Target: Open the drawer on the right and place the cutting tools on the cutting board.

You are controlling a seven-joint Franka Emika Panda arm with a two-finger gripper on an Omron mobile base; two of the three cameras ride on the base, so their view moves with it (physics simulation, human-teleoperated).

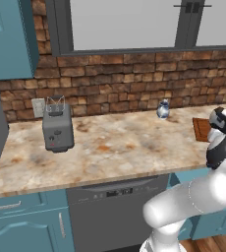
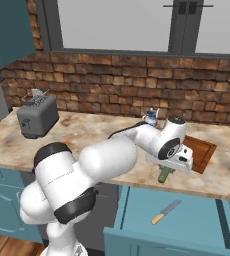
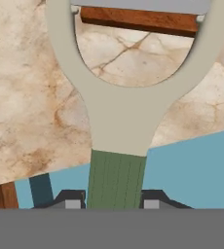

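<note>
Gripping the green handle of the peeler (image 3: 117,179), the claw (image 3: 109,202) has its two dark fingertips (image 3: 70,198) pressed against either side of it, jaws narrow. In the hand view the peeler's pale forked head spreads upward over the marbled countertop (image 3: 31,97), and an edge of the reddish-brown cutting board (image 3: 138,20) lies across the top, beyond the fork.

From the right base view, the counter runs along a brick wall, with the white arm bending from lower left, up over the counter edge, then reaching right. The hand (image 2: 174,159) hangs at the front edge of the counter, just beside the cutting board's (image 2: 199,150) near corner, with the peeler's green handle poking out below it. Beneath, the teal drawer (image 2: 187,212) stands pulled open, and the knife (image 2: 166,211) with its tan handle lies on the drawer floor.

Over in the left base view, the arm's elbow and wrist fill the lower right and hide the hand; just a sliver of the cutting board (image 1: 201,129) shows behind the wrist. That view adds a dark dishwasher front (image 1: 116,211) under the counter. A grey toaster (image 1: 57,128) stands well to the left. A small blue-and-white jar (image 1: 163,109) sits near the wall; its detail is too small to make out.
</note>
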